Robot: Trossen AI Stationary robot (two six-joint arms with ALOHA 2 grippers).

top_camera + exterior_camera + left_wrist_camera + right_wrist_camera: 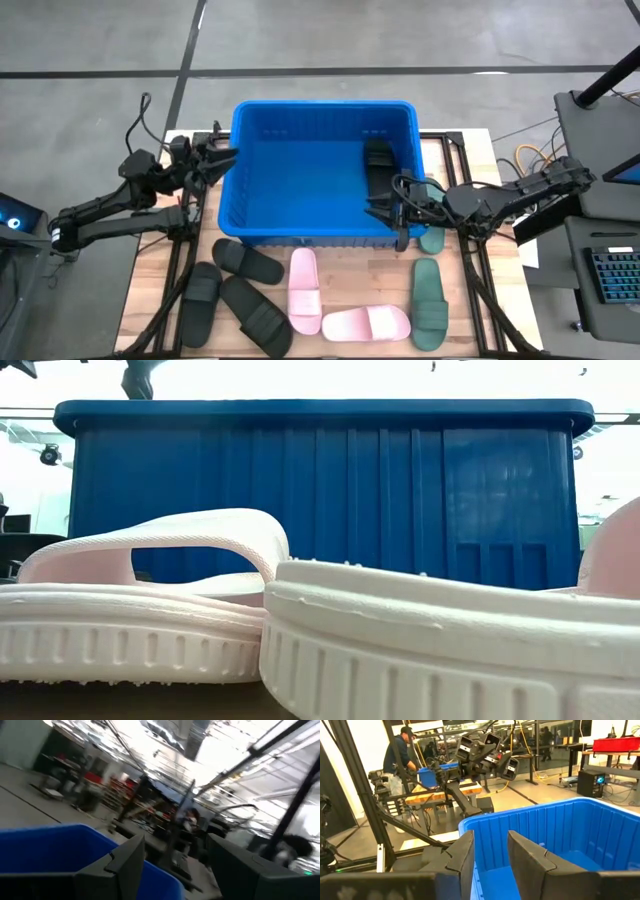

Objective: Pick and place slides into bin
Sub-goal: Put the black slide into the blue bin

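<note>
Right gripper [398, 215] over the blue bin's [240, 170] right near corner, jaws parted, empty. One black slide [379, 168] inside. Nearest remaining: green slide [431, 303], just outside that corner, long axis perpendicular to the bin's near wall. Left gripper [222, 160] moves at the bin's left rim, jaws spread.

The blue bin [300, 170] stood at the centre of the wooden surface [460, 330], with one black slide [379, 170] lying inside along its 3 o'clock wall. The right gripper [392, 212], jaws parted and holding nothing, sat over the bin's corner at about 4 o'clock, while the left gripper [226, 158] was moving just outside the wall at 9 o'clock. Toward 6 o'clock lay three black slides [245, 262], two pink slides [304, 290], and one green slide [430, 305], a second green slide [432, 238] showing beside the right arm.
</note>
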